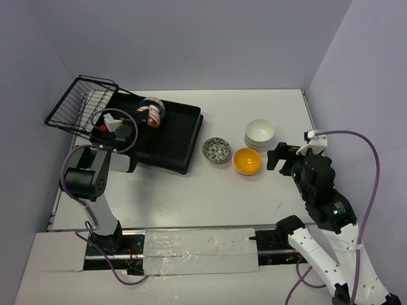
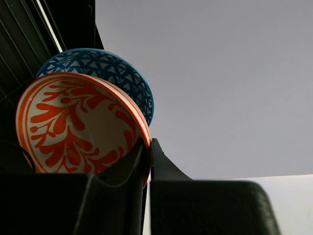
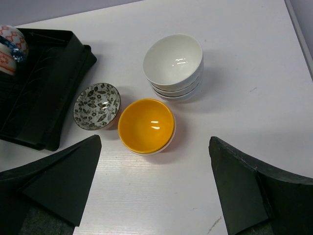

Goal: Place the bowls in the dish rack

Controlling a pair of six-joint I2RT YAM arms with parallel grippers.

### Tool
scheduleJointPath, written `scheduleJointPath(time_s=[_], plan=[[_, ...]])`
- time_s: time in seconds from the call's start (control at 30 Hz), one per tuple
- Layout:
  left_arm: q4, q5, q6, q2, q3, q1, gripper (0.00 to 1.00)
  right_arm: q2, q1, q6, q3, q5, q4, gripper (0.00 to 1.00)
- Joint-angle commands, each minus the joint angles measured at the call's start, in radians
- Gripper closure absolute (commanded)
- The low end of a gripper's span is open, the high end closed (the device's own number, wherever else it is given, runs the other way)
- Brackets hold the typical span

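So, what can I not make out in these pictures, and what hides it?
- Bowl count in the dish rack: in the top view the bowls overlap and are small; the left wrist view shows only the orange-patterned bowl and blue-patterned bowl.
- Whether the left tool pinches the orange-patterned rim: its own fingers cover the contact.
- Whether a second bowl sits under the yellow bowl: right wrist view, hidden beneath it.

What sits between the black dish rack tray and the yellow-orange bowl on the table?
One small round grey floral-patterned bowl, between the black rectangular dish rack and the yellow-orange bowl. Top external and right wrist views both show it.
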Motion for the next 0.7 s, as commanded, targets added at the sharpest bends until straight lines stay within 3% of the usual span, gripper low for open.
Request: scheduleJointPath(time_s=[0.0,0.13,0.27,0.67], plan=[[0.164,-0.004,-0.024,-0.006,0.01,0.001,1.0,-0.006,0.006,-0.015,0.023,0.01,0.011,0.02],[0.182,-0.013,-0.039,-0.007,-0.026,0.001,0.98,-0.009,0.008,-0.012,0.019,0.01,0.011,0.02],[0.179,-0.004,-0.052,-0.029,-0.058,-0.002,0.91,-0.011,0.008,-0.011,0.016,0.005,0.012,0.02],[0.09,0.008,-0.026,-0.133,-0.093,-0.005,0.37,-0.027,0.008,-0.012,0.006,-0.021,0.017,0.01]])
